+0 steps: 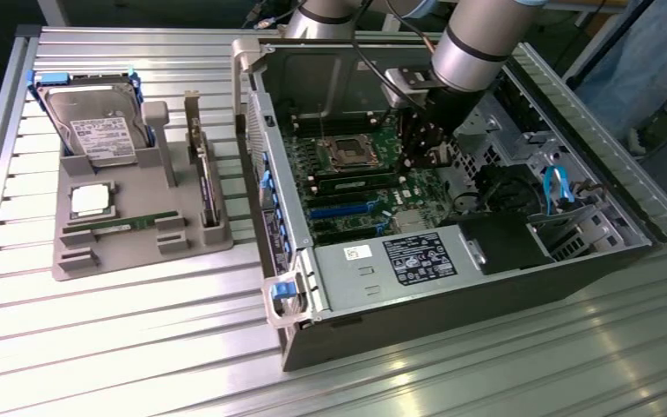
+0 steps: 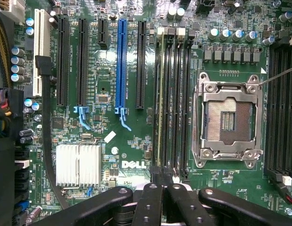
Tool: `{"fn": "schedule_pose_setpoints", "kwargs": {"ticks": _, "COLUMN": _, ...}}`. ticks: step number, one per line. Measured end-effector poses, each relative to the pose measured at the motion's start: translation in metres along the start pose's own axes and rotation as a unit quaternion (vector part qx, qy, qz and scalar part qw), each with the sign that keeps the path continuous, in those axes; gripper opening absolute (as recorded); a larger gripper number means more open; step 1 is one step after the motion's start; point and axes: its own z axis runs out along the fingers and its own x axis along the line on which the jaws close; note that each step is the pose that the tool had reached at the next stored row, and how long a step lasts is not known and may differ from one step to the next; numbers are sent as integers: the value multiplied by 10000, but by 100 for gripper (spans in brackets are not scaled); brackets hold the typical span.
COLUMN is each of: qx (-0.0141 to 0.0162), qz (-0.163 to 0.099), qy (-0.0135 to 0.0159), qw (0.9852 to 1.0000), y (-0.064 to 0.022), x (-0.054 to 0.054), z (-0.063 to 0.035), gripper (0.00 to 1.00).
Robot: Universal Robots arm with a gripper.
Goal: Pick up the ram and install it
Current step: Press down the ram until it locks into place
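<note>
A thin green ram [image 2: 160, 103] stands edge-on in one of the black memory slots beside the open CPU socket [image 2: 228, 120]. My gripper [image 2: 163, 187] hangs over one end of that stick with its black fingers [image 2: 150, 197] shut together; I cannot tell whether they touch it. In the exterior view the gripper [image 1: 424, 152] reaches down inside the open computer case [image 1: 450, 287], above the motherboard next to the CPU socket [image 1: 343, 155]. A second ram [image 1: 125, 224] lies flat on the grey parts tray [image 1: 136, 256] outside the case.
The tray also holds a hard drive [image 1: 100, 126], a square silver CPU chip [image 1: 90, 200] and an upright expansion card [image 1: 202, 187]. Inside the case are the power supply [image 1: 420, 256], a silver heatsink [image 2: 77, 164], a blue card slot [image 2: 121, 66] and black cables [image 2: 47, 141].
</note>
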Motion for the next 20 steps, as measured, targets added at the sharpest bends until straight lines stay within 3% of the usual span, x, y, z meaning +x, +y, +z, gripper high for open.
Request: {"fn": "schedule_pose_setpoints", "kwargs": {"ticks": 20, "qx": 0, "qz": 0, "qy": 1, "qw": 10000, "y": -3, "x": 1, "z": 75, "gripper": 10}}
